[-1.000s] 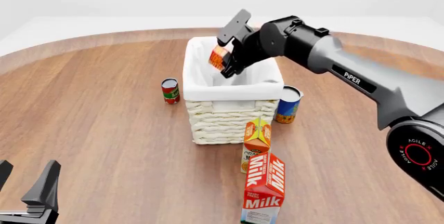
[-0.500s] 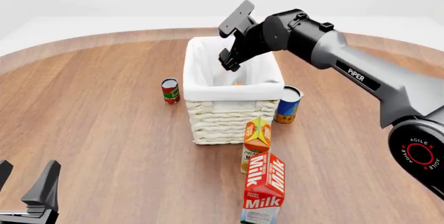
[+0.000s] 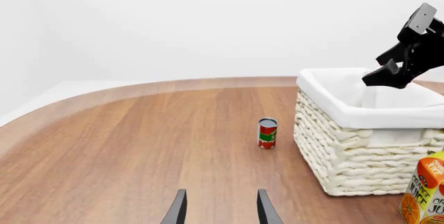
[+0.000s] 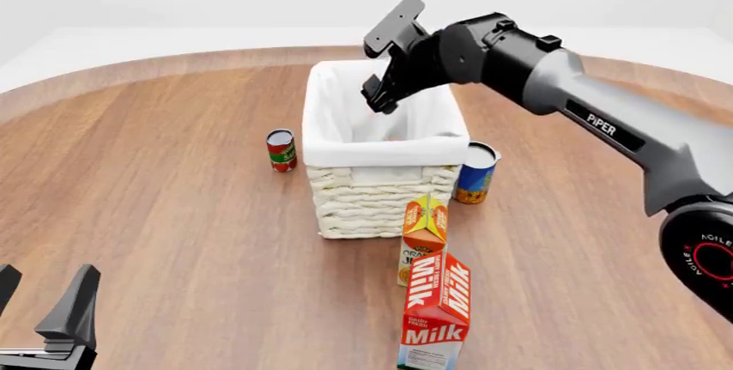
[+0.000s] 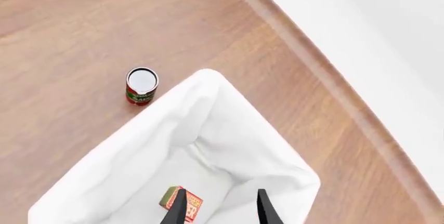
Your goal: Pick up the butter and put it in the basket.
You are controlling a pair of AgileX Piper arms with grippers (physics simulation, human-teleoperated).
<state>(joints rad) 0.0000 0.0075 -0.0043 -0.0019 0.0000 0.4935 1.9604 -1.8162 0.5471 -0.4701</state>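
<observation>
Two sets of fingers show here. Nearest the camera, the left fingers [image 4: 44, 318] stand parted with nothing between them, low over the wooden surface [image 4: 160, 181] at its near edge, well apart from everything else. Ahead of them and off to their right stands the tall red milk carton [image 4: 435, 312], and just behind it, touching or nearly so, the orange juice carton [image 4: 423, 234], which stands close against the near wall of the basket [image 4: 372, 198]. Farther from the left fingers, a small red can [image 4: 281, 149] stands just beside the basket's left wall, and a blue and yellow can [image 4: 476, 172] stands close against its right wall.

Farthest off, the right fingers [image 4: 383, 95] hang over the basket's open top near its far rim, parted and empty. Seen from the right wrist, the butter [image 5: 182, 202] lies on the white liner at the bottom of the basket, directly below the right fingers, with one fingertip [image 5: 174, 211] crossing in front of it but apart from it.
</observation>
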